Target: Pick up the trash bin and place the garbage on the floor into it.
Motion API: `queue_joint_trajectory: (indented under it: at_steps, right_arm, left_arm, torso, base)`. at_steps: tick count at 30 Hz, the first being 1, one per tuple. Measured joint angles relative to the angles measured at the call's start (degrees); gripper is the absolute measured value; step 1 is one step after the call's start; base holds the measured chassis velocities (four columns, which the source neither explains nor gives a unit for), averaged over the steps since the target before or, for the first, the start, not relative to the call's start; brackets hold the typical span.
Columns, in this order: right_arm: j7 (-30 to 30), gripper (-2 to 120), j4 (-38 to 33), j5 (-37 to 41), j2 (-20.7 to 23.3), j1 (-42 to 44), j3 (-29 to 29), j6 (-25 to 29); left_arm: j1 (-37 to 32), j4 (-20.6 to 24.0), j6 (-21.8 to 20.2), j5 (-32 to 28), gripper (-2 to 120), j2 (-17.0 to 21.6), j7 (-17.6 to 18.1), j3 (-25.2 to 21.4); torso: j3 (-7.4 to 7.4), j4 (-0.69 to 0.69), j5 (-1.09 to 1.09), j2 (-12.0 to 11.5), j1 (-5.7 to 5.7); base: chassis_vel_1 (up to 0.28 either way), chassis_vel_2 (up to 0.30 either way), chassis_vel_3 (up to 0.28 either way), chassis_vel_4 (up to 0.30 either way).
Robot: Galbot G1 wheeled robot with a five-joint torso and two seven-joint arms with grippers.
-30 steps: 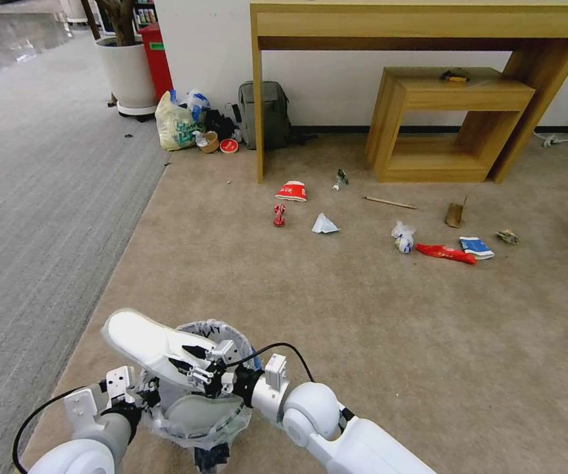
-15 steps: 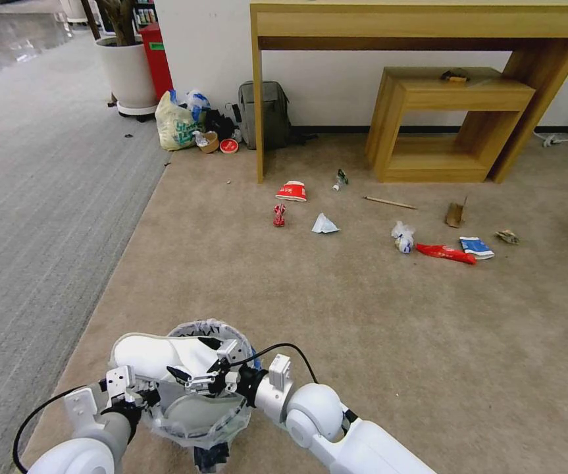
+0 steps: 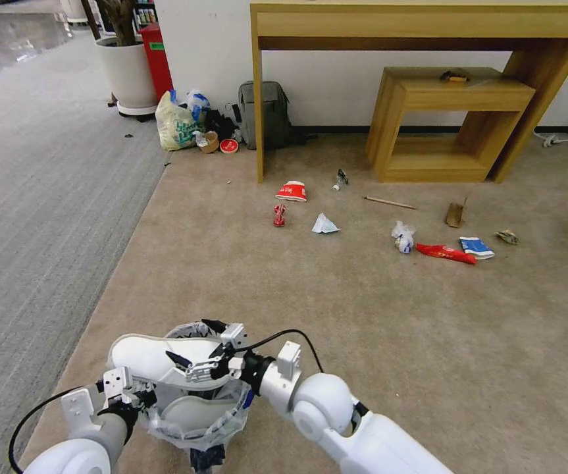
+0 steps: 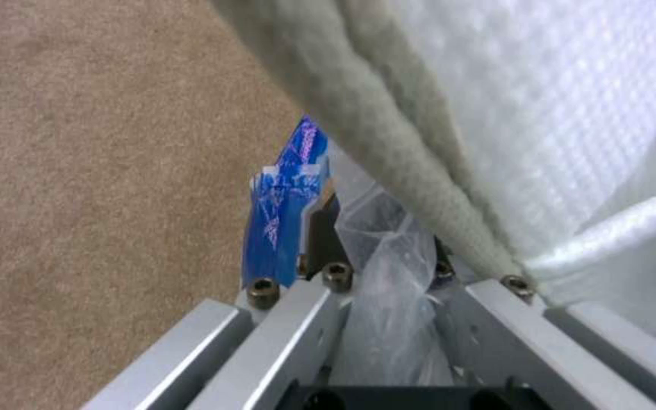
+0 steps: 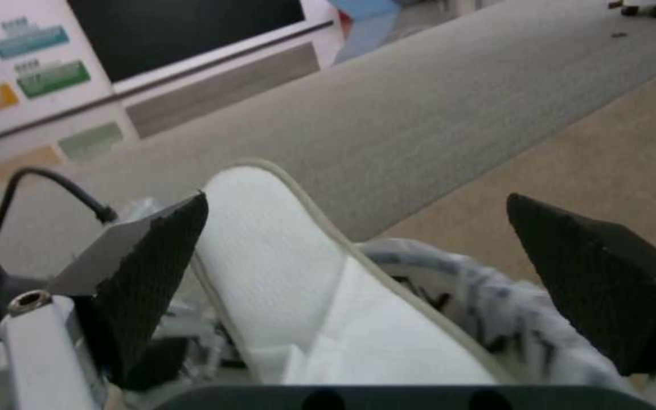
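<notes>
The white slipper point(image 3: 155, 355) is lying across the trash bin's point(image 3: 195, 421) rim, between the right gripper's point(image 3: 195, 349) wide-open, empty fingers; the left gripper point(image 3: 140, 401) is pinching the rim.

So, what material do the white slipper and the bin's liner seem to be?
The slipper looks like soft white fabric with a waffle weave and a fuzzy, felt-like sole edge. The trash bin liner looks like thin translucent plastic film: crinkled, glossy, printed blue.

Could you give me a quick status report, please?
Left hand shut on bin rim. Right hand open over slipper lying across bin. Litter on carpet.
</notes>
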State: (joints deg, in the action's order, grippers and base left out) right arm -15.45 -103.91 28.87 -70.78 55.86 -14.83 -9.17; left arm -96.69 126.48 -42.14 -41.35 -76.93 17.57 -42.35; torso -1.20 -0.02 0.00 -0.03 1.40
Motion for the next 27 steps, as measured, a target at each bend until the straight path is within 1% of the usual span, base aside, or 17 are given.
queue_joint_trajectory:
  at_steps: [2, 3, 6, 11, 13, 20, 21, 22, 24, 25, 26, 27]
  right_arm:
    - [-2.54, 100, 0.32, -0.92, 2.25, -1.45, 0.70, 0.30]
    - [-2.54, 100, 0.32, -0.92, 2.25, -1.45, 0.70, 0.30]
    - [-4.20, 100, 0.46, -1.76, 4.05, -2.69, 2.06, 0.67]
    - [-4.90, 100, 0.25, -2.59, 4.70, -2.69, 3.57, 0.83]
    - [-5.88, 100, -0.01, -3.83, 5.58, -2.12, 5.19, 1.09]
    - [-5.98, 100, -1.00, -3.86, 7.12, -0.39, 8.24, 0.96]
    - [-5.58, 100, -1.45, -3.75, 7.61, 0.56, 10.14, 0.56]
    - [-5.58, 100, -1.45, -3.75, 7.61, 0.56, 10.14, 0.56]
    - [-4.47, 100, -1.93, -3.70, 8.08, 1.67, 12.36, 0.03]
    - [-2.91, 100, -2.48, -4.05, 8.43, 3.23, 15.84, -0.95]
    - [-2.27, 100, -2.71, -4.34, 8.48, 4.35, 17.99, -1.25]
    - [-2.27, 100, -2.71, -4.34, 8.48, 4.35, 17.99, -1.25]
  left_arm:
    - [-0.27, 0.05, 0.00, 0.20, 0, -0.03, -0.48, -0.45]
    - [-0.27, 0.05, 0.00, 0.20, 0, -0.03, -0.48, -0.45]
    - [-0.50, 0.06, 0.00, 0.53, 0, 0.02, -1.04, -0.97]
    - [-0.54, -0.12, 0.00, 1.90, 0, -0.01, -1.96, -1.26]
    - [-0.57, -0.23, 0.00, 3.00, 0, -0.06, -2.96, -1.44]
    - [-0.35, -0.16, 0.00, 2.48, 0, -0.28, -3.11, -1.29]
    - [-0.34, -0.17, 0.00, 2.08, 0, -0.41, -2.97, -1.23]
    - [-0.34, -0.17, 0.00, 2.08, 0, -0.41, -2.97, -1.23]
    - [-0.37, -0.17, 0.00, 1.78, 0, -0.56, -2.91, -1.21]
    - [-0.46, -0.17, 0.00, 1.59, 0, -0.63, -2.88, -1.22]
    - [-0.56, -0.17, 0.00, 1.48, 0, -0.68, -2.86, -1.26]
    - [-0.56, -0.17, 0.00, 1.48, 0, -0.68, -2.86, -1.26]
  torso:
    - [0.00, 0.00, 0.00, 0.00, 0.00]
    - [0.00, 0.00, 0.00, 0.00, 0.00]
    - [0.00, 0.00, 0.00, 0.00, 0.00]
    - [0.00, 0.00, 0.00, 0.00, 0.00]
    - [0.00, 0.00, 0.00, 0.00, 0.00]
    - [0.00, 0.00, 0.01, 0.00, 0.00]
    - [0.00, 0.00, 0.00, 0.00, 0.00]
    - [0.00, 0.00, 0.00, 0.00, 0.00]
    - [0.00, 0.00, 0.00, 0.00, 0.00]
    - [0.00, 0.00, 0.00, 0.00, 0.00]
    - [0.00, 0.00, 0.00, 0.00, 0.00]
    - [0.00, 0.00, 0.00, 0.00, 0.00]
  base:
    - [0.000, 0.000, 0.000, 0.000]
    - [0.000, 0.000, 0.000, 0.000]
    - [0.000, 0.000, 0.000, 0.000]
    - [0.000, 0.000, 0.000, 0.000]
    - [0.000, 0.000, 0.000, 0.000]
    - [0.000, 0.000, 0.000, 0.000]
    - [0.000, 0.000, 0.000, 0.000]
    - [0.000, 0.000, 0.000, 0.000]
    - [0.000, 0.000, 0.000, 0.000]
    - [0.000, 0.000, 0.000, 0.000]
    - [0.000, 0.000, 0.000, 0.000]
    - [0.000, 0.000, 0.000, 0.000]
